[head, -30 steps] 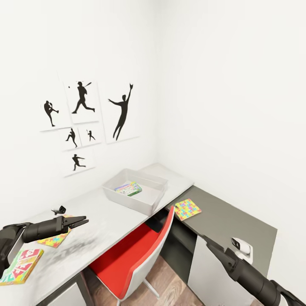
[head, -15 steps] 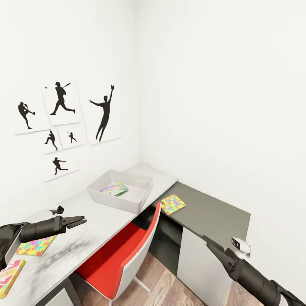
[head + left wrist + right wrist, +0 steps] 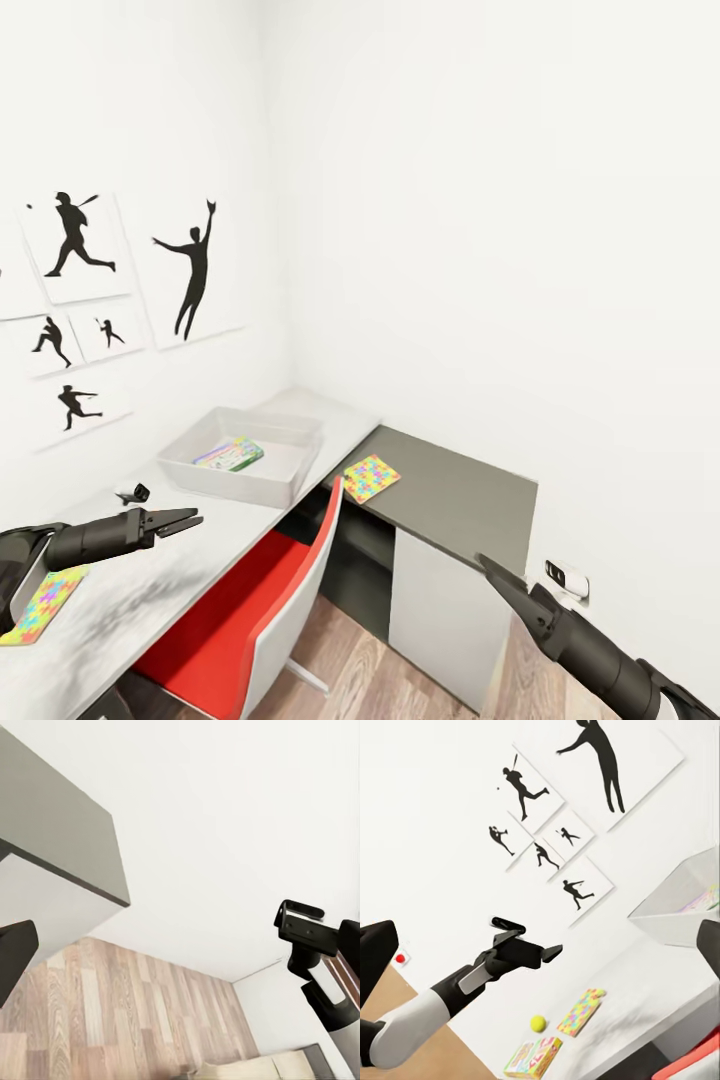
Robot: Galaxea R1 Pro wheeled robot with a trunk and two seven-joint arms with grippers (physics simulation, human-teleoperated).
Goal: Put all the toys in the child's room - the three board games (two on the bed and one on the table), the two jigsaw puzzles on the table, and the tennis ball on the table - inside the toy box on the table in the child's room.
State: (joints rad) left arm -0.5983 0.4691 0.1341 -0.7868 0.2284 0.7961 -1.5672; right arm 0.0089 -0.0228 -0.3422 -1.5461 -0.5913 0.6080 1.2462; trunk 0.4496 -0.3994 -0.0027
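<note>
A child's room: sports-silhouette pictures (image 3: 75, 300) (6 in the right wrist view), a desk (image 3: 455, 490), red chair (image 3: 250, 620).

The toy box (image 3: 232, 465) sits on the worktop (image 3: 170, 570), near the wall with the pictures (image 3: 120, 290). A board game (image 3: 230, 454) lies inside it. To its right, on the lower part of the worktop, lies a jigsaw puzzle (image 3: 370, 478). Another jigsaw puzzle (image 3: 42, 604) lies at the near left, under the left hand (image 3: 190, 521). The chair (image 3: 250, 620) stands in front of the worktop.
</note>
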